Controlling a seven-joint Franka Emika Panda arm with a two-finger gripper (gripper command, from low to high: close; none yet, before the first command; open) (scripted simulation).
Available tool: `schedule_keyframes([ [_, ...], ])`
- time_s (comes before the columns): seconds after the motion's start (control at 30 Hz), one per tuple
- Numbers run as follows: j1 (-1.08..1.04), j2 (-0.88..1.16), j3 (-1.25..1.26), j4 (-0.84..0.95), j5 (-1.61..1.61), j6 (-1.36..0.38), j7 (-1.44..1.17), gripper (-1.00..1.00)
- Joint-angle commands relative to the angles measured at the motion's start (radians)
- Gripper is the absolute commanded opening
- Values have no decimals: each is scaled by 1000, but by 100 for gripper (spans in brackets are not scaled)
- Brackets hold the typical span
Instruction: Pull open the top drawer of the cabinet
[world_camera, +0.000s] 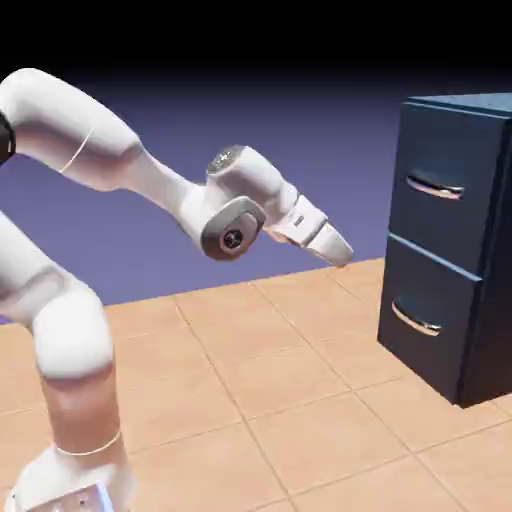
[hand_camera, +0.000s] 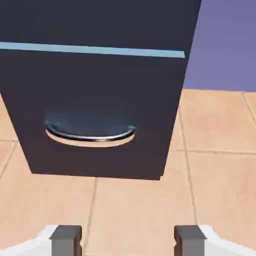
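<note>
The gripper (world_camera: 343, 256), fingers spread and empty, hangs well short of the cabinet (world_camera: 490, 330), apparently aimed below the top drawer (world_camera: 440, 205)

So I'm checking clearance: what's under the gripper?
Under the gripper only bare tan floor tiles show. It hangs short of the cabinet, both drawers shut. What's inside the top drawer is hidden.

Glossy white rounded arm (world_camera: 70, 330), grey joint cap (world_camera: 232, 238)
</note>
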Motion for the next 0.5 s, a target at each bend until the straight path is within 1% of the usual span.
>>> schedule_keyframes([
  [0.0, 23, 34, -29, 12, 44, -9, -43, 0],
  [0.47, 345, 514, -435, 183, 652, -128, -651, 0],
])
